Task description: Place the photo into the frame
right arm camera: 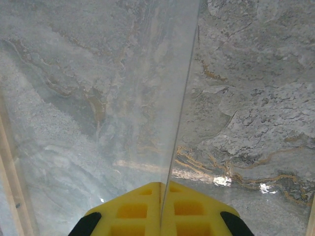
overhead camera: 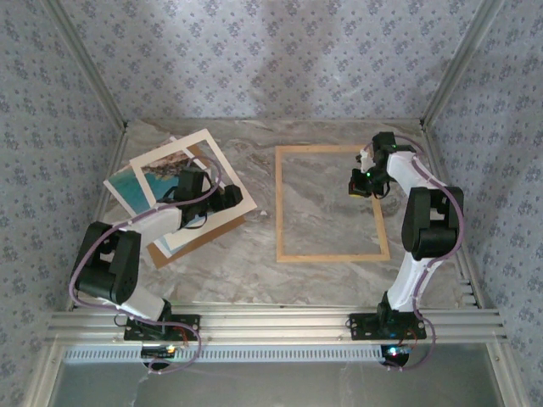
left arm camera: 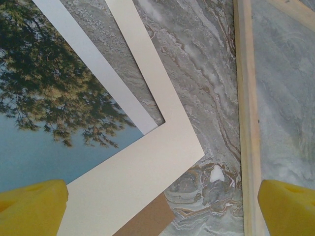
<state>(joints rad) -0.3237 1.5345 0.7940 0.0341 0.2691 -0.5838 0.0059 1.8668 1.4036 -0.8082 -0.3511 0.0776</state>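
Note:
The photo (overhead camera: pixel 133 190), a seaside print with dark trees (left arm camera: pixel 44 93), lies at the left under a tilted cream mat (overhead camera: pixel 222 161), on a brown backing board (overhead camera: pixel 206 232). My left gripper (overhead camera: pixel 224 198) hovers open over the mat's corner (left arm camera: pixel 147 162), its yellow fingers (left arm camera: pixel 32 209) wide apart. The tan wooden frame (overhead camera: pixel 280 203) lies flat at centre right; its left rail (left arm camera: pixel 247 123) shows in the left wrist view. My right gripper (overhead camera: pixel 358 183) is at the frame's right side, shut (right arm camera: pixel 160 189) on the edge of a clear pane (right arm camera: pixel 147 98).
The marble tabletop (overhead camera: pixel 259 263) is ringed by patterned walls (overhead camera: pixel 271 59) and a metal rail (overhead camera: pixel 271 326) at the near edge. A frame rail (right arm camera: pixel 12 182) shows at the left of the right wrist view. Bare marble lies between the stack and the frame.

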